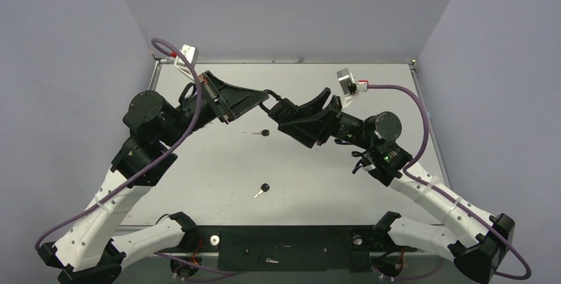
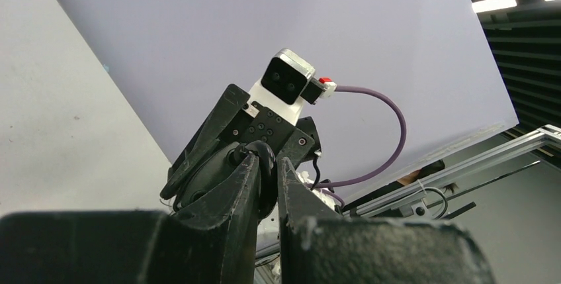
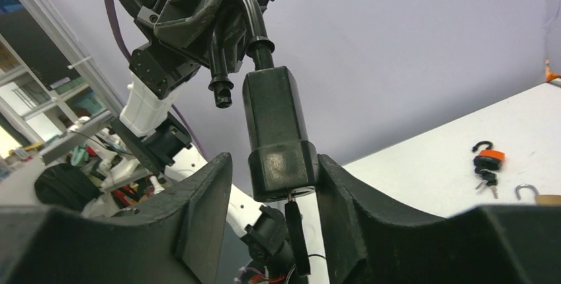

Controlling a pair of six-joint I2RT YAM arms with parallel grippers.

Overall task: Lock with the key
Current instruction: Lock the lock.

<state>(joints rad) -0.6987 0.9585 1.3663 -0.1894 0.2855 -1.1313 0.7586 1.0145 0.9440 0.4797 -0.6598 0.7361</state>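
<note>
A black padlock (image 3: 276, 122) hangs in the air between the two arms; in the top view (image 1: 276, 103) it sits above the table's middle. Its shackle (image 3: 239, 19) is open, one leg out of the body. My left gripper (image 2: 268, 160) is shut on the shackle (image 2: 264, 165); it also shows in the top view (image 1: 264, 96). My right gripper (image 3: 272, 159) is open around the lock's lower body; its right finger (image 3: 344, 198) touches the body and a gap shows on the left. A black-headed key (image 3: 298, 237) hangs from the lock's underside.
Two loose black-headed keys lie on the table, one under the grippers (image 1: 264, 133) and one nearer the front (image 1: 262, 189). In the right wrist view an orange padlock with keys (image 3: 488, 160) and another shackle (image 3: 525, 191) lie on a white surface.
</note>
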